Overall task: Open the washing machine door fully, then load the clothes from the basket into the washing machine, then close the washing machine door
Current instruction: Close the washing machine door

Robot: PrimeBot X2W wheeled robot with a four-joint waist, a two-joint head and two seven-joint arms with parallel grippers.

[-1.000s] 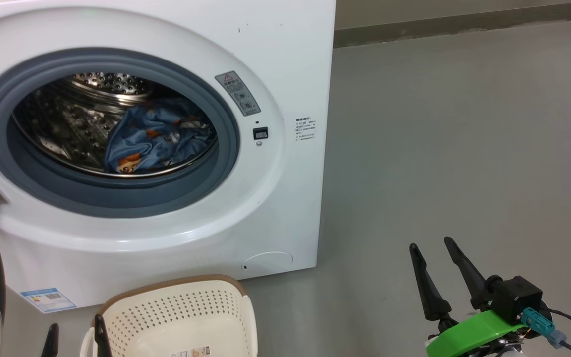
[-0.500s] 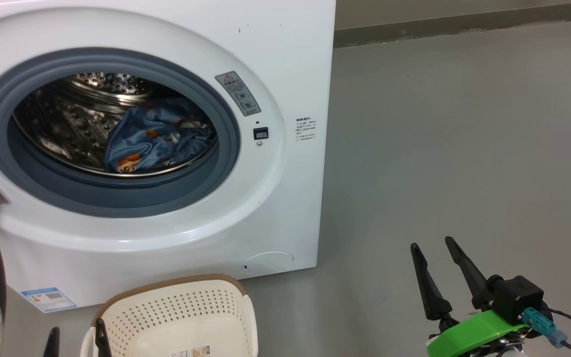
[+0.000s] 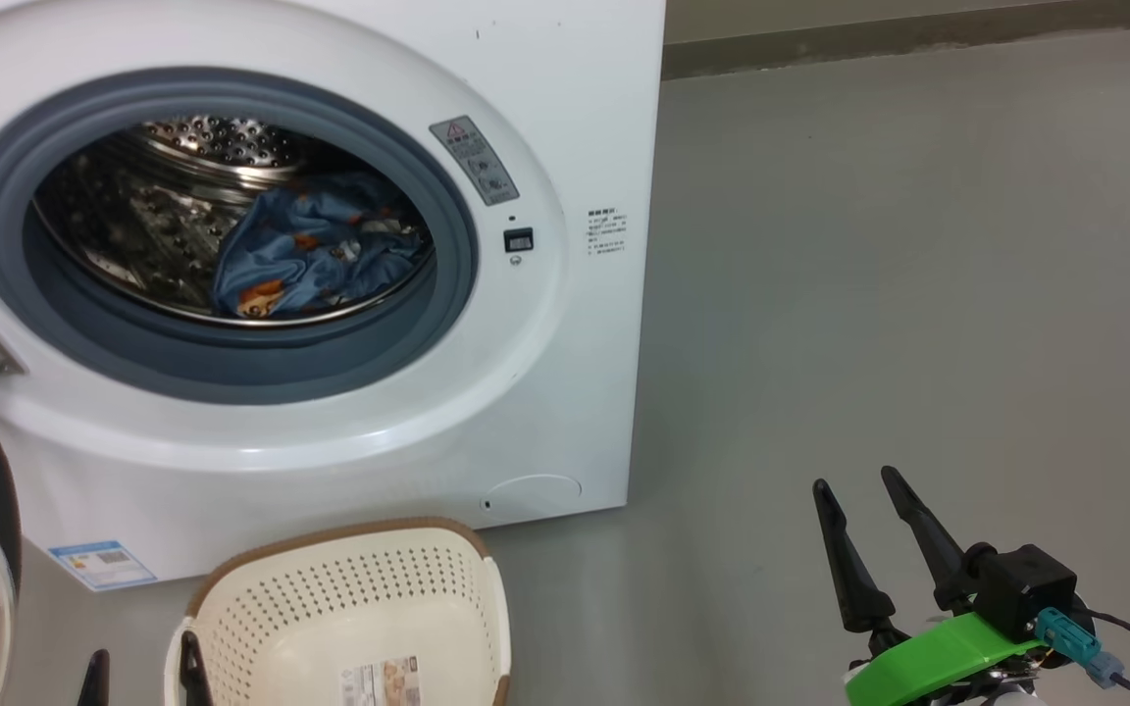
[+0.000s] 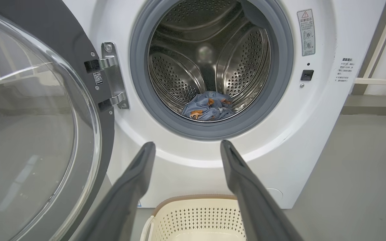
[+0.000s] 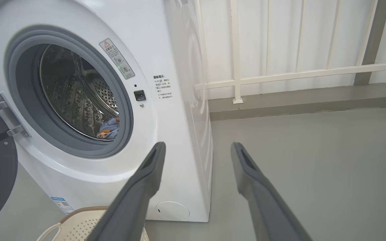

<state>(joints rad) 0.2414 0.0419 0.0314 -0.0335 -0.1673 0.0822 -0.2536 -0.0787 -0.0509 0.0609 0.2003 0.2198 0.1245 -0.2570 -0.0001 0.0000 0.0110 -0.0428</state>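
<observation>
Inside the drum (image 3: 133, 226) of the washing machine (image 3: 565, 324), the clothes (image 3: 315, 255) sit in a blue bear-print heap near the front lip, and the washing machine door (image 4: 28, 134) is swung wide on its left-side hinge (image 4: 112, 77). Down on the floor (image 3: 918, 294) right in front of the machine is the basket (image 3: 330, 534), sticker (image 3: 381, 681) showing on its bottom. Left gripper (image 4: 187, 144) and right gripper (image 5: 198, 145) are both spread wide with nothing held, left one near the basket, right one over bare floor beside the machine.

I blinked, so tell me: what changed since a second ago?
The head camera moved back slightly with my whole body, so the washing machine and the basket sit higher in its view. Nothing grabbed or dropped. The clothes stay in the drum; left hand and right hand stay open.
</observation>
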